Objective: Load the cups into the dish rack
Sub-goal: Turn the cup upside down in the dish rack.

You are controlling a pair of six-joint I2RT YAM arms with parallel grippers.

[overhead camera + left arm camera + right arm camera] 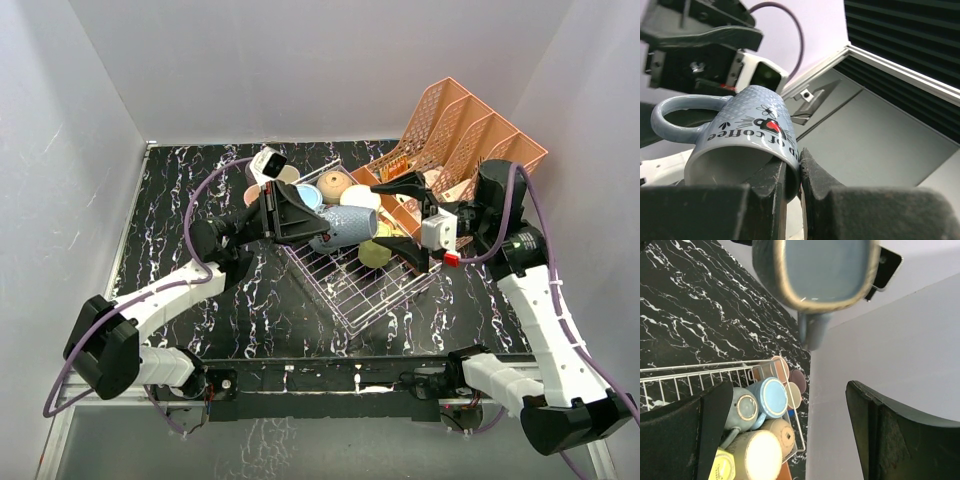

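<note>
Left gripper (800, 167): clenched on the rim of a grey-blue mug (740, 135), held over the rack (362, 290).
Right gripper (402, 217): spread wide, empty.
Done: at least 5 mugs (772, 397) in the rack.
Left: the held mug, and probably a few beside the rack's far corner.

Soft, even white light fills the overhead view, and shadows on the marbled table (170, 200) stay faint. In the wrist views the near left fingers (850, 205) blur darkly, and the grey-blue mug (745, 130) shows mild glare.
</note>
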